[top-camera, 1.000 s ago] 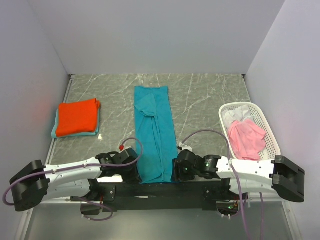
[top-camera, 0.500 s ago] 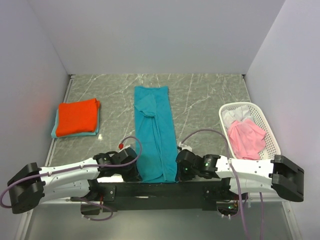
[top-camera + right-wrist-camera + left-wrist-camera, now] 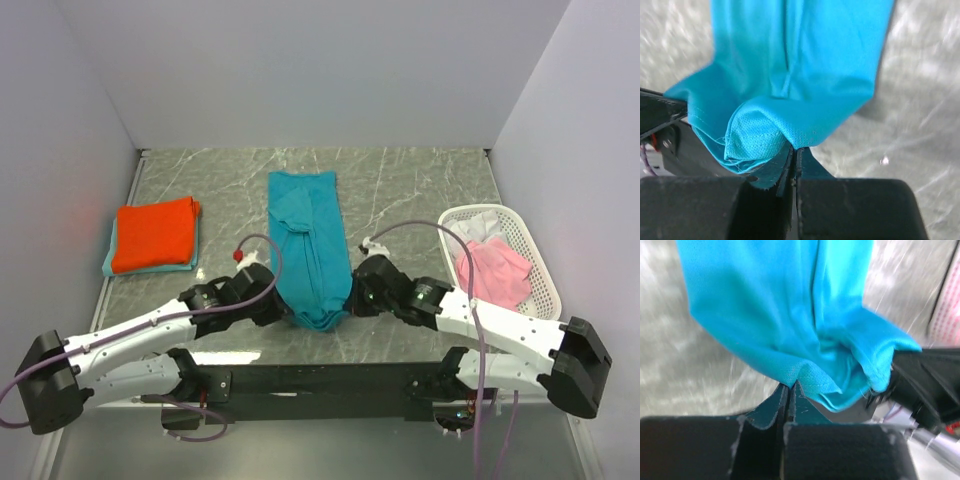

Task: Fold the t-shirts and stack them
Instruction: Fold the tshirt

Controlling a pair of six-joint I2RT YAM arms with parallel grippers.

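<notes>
The teal-blue t-shirt (image 3: 308,240) lies as a long narrow strip down the middle of the table, and its near end is lifted off the surface and bunched. My left gripper (image 3: 288,314) is shut on the left corner of that near hem (image 3: 805,377). My right gripper (image 3: 350,300) is shut on the right corner (image 3: 765,135). The cloth hangs in a fold between the two. An orange-red t-shirt (image 3: 153,232) sits folded on a light teal one (image 3: 108,264) at the left. A pink t-shirt (image 3: 492,275) and a white one (image 3: 468,231) lie in the basket.
A white mesh basket (image 3: 545,272) stands at the right, close to the right arm's forearm. Grey walls close the table in on the left, the back and the right. The black base rail (image 3: 320,380) runs along the near edge.
Both grippers shut on the shirt's near hem at the table's near edge. They then moved away from that edge and lifted it, so the strip's near end is now raised and bunched.
</notes>
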